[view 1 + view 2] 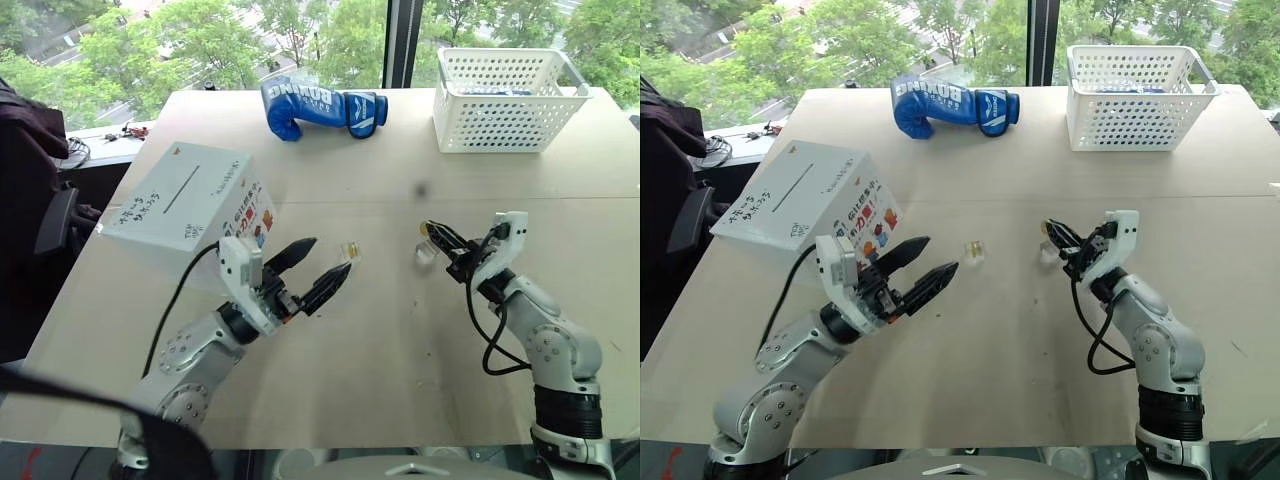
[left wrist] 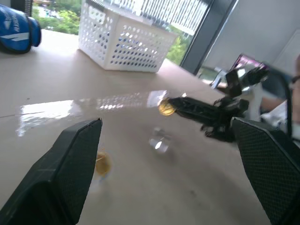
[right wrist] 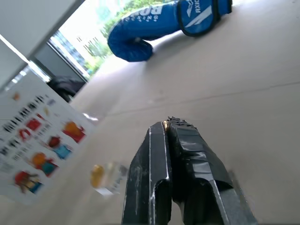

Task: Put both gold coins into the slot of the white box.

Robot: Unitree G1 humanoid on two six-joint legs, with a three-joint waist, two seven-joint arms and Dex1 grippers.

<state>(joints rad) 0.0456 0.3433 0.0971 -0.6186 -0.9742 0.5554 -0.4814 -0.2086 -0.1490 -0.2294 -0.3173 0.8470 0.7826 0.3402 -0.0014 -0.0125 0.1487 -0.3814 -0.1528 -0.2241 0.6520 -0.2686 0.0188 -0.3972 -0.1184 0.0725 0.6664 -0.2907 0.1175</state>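
Observation:
The white box [image 1: 215, 180] lies tilted at the table's left, its dark slot [image 1: 182, 188] on the plain top face and cartoon pictures [image 3: 33, 140] on the side facing me. My right gripper [image 1: 430, 229] hovers above the middle of the table, shut on one gold coin [image 2: 166, 108] that pokes out at its tips. The other gold coin [image 1: 350, 250] rests on the table inside a small clear case. Just left of that case, my left gripper [image 1: 325, 256] stands open and empty, in front of the box.
An empty clear case [image 1: 426, 253] lies on the table under the right gripper. A blue boxing glove [image 1: 320, 105] lies at the far middle and a white perforated basket [image 1: 510, 100] at the far right. The table's left edge runs close behind the box.

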